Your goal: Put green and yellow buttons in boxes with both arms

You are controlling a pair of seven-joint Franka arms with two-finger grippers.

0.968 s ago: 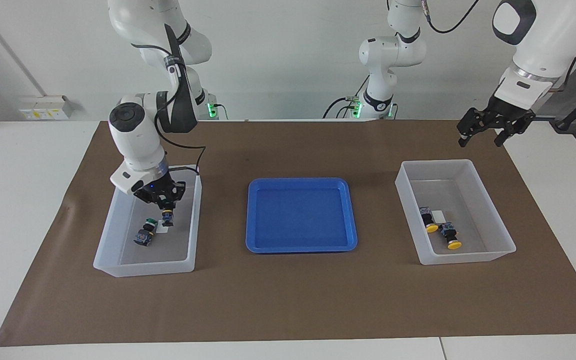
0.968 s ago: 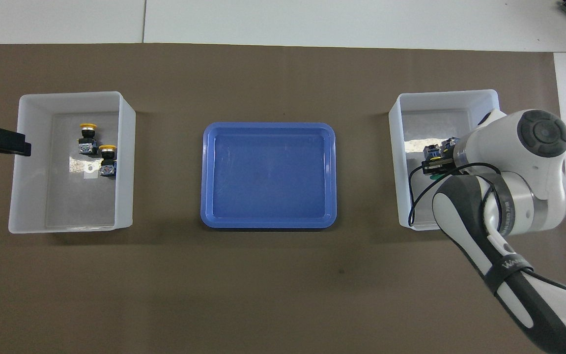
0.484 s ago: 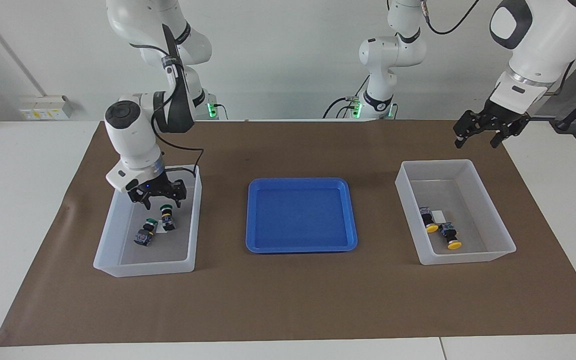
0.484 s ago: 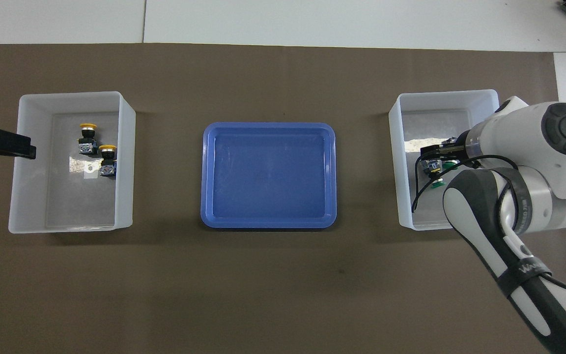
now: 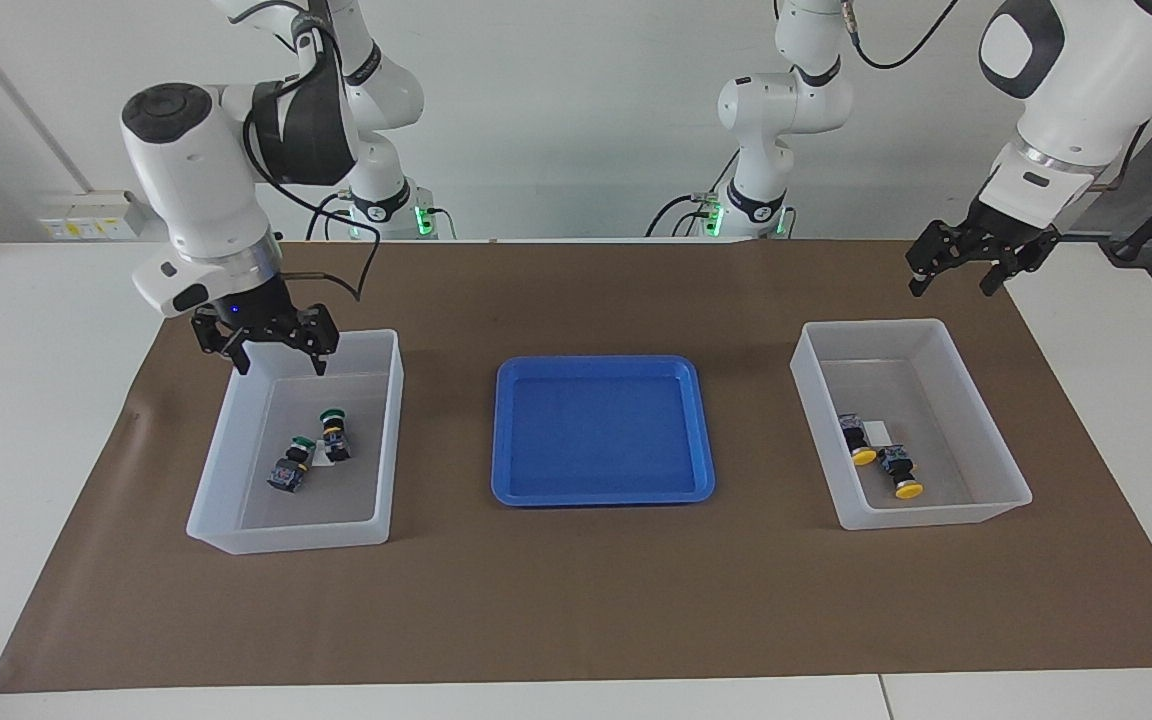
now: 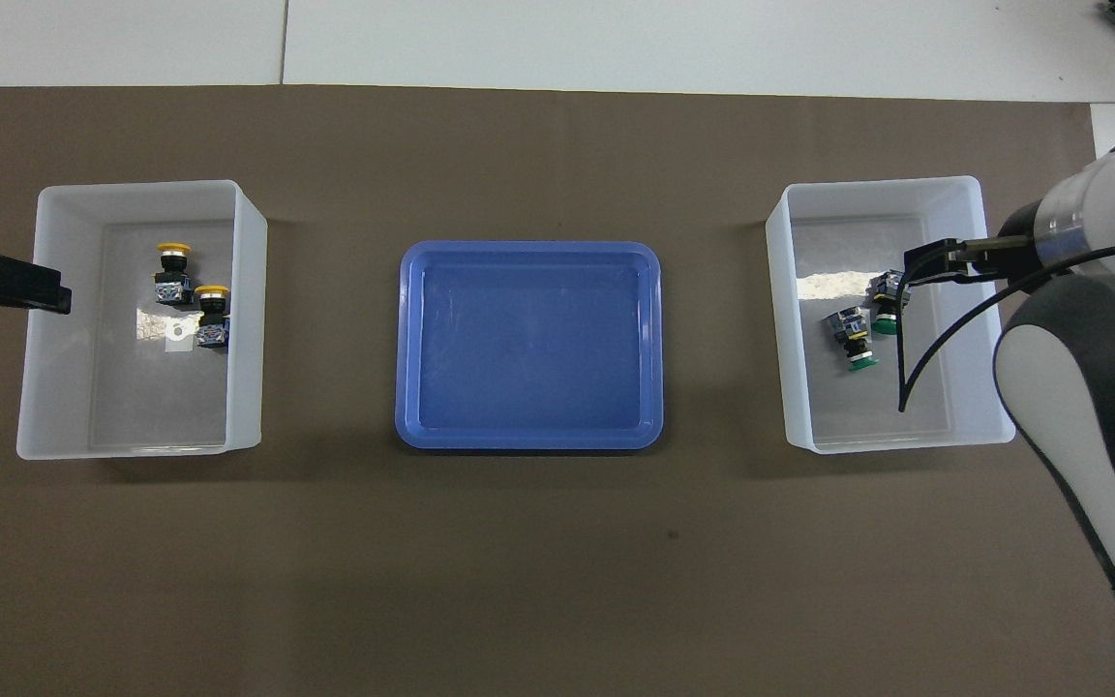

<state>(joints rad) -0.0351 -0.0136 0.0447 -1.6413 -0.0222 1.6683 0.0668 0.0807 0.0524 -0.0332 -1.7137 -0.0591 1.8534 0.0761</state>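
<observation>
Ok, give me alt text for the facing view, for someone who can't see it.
Two clear boxes flank an empty blue tray on a brown mat: one box holds two green buttons, the other box two yellow buttons. The right claw hangs open over the green box; the left claw waits open, raised by the yellow box.

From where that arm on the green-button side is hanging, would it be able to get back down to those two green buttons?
Probably yes. The right gripper hangs open over the middle of the box. Both green buttons lie uncovered on the box's floor, with nothing on them.
</observation>
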